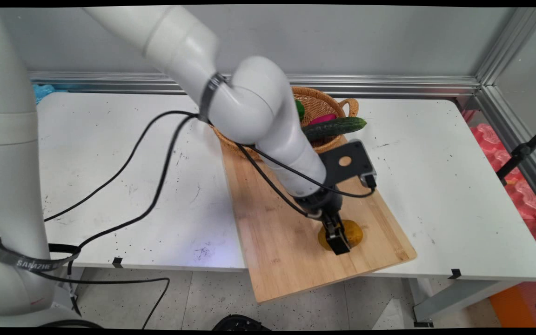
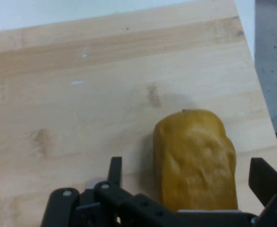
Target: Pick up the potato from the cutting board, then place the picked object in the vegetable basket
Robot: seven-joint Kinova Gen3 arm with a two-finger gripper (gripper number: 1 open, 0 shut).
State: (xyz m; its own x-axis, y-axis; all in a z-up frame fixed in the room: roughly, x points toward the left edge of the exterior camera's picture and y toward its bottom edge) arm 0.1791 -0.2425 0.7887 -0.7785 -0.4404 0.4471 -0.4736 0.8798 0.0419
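Gripper (image 2: 190, 182) low over board (image 1: 272, 232), fingers apart w/ potato (image 2: 195, 158) btwn them, not clamped. Basket (image 1: 324, 104) w/ cucumber (image 1: 335, 126) at board's far end.

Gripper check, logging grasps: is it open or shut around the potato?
Open: in the hand view the gripper fingers stand apart from the potato, gaps on both sides.

White arm reaching down, tool (image 1: 338, 237) apparently open
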